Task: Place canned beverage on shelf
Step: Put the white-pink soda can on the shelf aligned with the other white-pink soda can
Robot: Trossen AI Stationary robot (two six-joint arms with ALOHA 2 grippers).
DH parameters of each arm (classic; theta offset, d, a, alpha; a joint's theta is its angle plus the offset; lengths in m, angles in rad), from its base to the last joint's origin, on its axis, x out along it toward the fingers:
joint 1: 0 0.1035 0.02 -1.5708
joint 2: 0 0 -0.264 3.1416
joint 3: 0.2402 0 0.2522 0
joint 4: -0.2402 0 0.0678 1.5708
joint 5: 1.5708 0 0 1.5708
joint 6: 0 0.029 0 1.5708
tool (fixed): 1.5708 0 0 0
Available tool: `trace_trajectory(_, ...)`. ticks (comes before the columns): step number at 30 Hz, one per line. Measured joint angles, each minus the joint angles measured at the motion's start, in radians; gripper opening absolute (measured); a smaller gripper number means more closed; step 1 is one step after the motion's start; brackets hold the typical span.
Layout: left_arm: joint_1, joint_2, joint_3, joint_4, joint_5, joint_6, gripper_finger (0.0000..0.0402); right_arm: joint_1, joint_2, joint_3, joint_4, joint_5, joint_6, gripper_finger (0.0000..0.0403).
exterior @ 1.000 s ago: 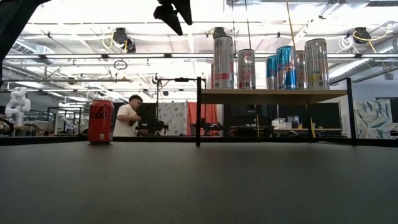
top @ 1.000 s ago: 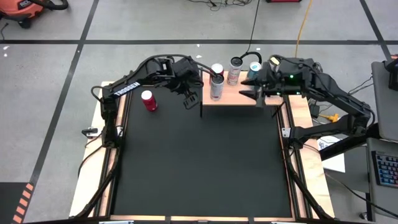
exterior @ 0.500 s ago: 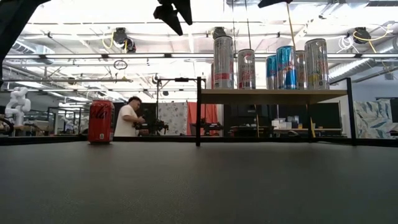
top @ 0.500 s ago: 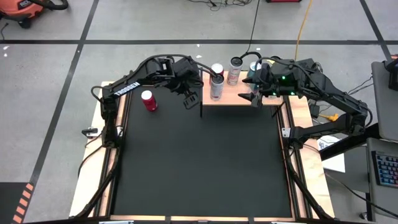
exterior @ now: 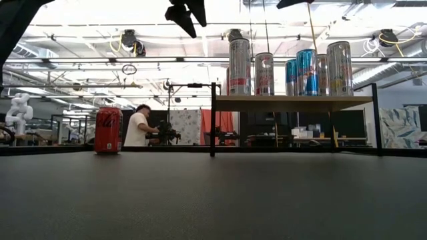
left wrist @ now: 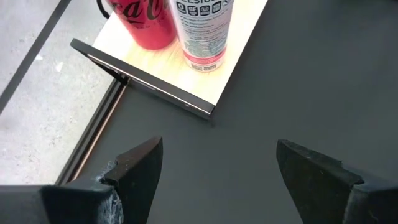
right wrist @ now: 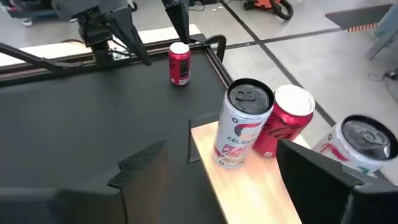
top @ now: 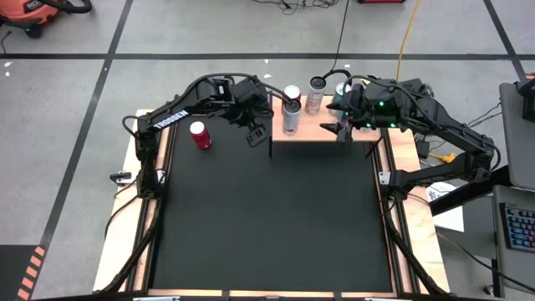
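A: Where's the left arm?
B: It rises from its base at about nine o'clock on the table and arches across toward twelve; the left gripper hangs in the air with its two fingers spread and nothing between them

A: Does its own camera agree?
B: Yes, the left fingers stand wide apart, with an empty gap

A: And the right arm?
B: It reaches in from three o'clock, folded at the elbow, its wrist pointing toward nine; the right gripper sits high at about one o'clock

A: Its jaws?
B: Parted, right fingers wide, holding nothing
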Motion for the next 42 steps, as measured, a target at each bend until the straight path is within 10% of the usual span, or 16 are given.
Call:
trace_trajectory(15, 0.000, 0.000, 0.000, 0.000, 0.000, 0.050, 0.0311, 0.000, 0.000, 0.000, -0.026, -0.028, 0.124, 0.0392)
trace_trajectory(42, 0.000, 0.001, 0.000, 0.000, 0.005, 0.082, 0.0311, -0.002, 0.114, 0.001, 0.438, -0.020, 0.091, 0.0394)
